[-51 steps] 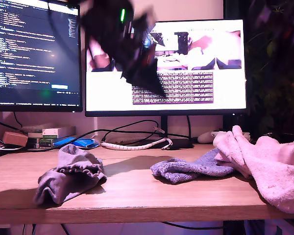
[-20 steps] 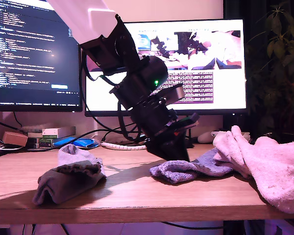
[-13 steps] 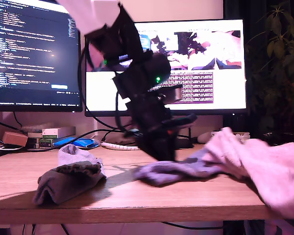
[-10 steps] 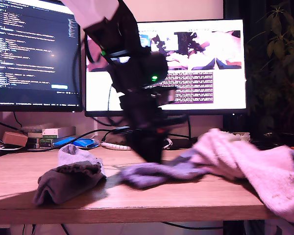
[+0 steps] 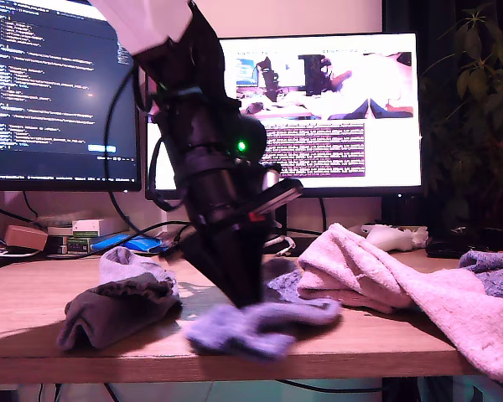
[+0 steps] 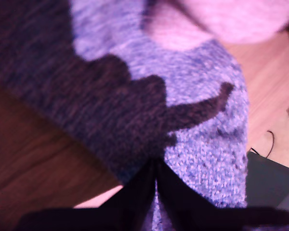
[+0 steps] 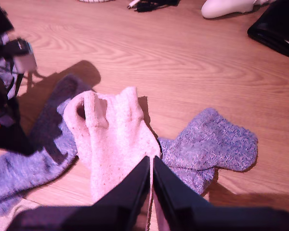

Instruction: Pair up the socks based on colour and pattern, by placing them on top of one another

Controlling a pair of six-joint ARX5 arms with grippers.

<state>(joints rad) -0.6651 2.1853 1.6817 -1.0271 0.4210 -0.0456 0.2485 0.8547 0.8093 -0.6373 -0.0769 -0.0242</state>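
blue-purple sock [image 5: 260, 322] pinched by my first gripper [image 5: 245, 295] at the desk [image 5: 360, 347] front.
my second gripper [image 7: 151, 166] clamps shut on a pink sock [image 7: 113, 139].

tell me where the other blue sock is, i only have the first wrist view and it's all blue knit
Observer: The other blue-purple sock lies flat on the desk, at the exterior view's far right.
Operator: anything lying on the one i'm gripping
Observer: Yes, a pink sock overlaps the far part of the gripped sock.
Operator: and the grey ones
Observer: The grey socks sit heaped at the exterior view's left, apart from yours.
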